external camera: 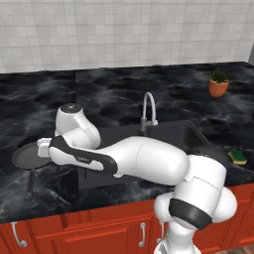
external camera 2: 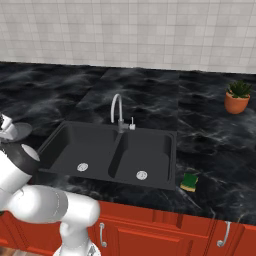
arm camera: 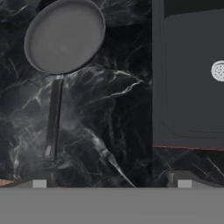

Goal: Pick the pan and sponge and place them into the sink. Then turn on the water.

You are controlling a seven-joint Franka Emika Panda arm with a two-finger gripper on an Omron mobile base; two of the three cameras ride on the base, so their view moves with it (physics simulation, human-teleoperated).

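Two finger tips of the gripper stand wide apart over bare black counter, holding nothing. The pan lies on that counter left of the sink, handle toward the cabinet edge. The sponge sits right of the sink, seemingly just beside its rim

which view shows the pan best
The hand view: the pan shows whole from above, round bowl and long handle lying on the dark counter beside the sink. In the left base view the arm covers part of the pan. In the right base view just a sliver peeks out behind the arm.
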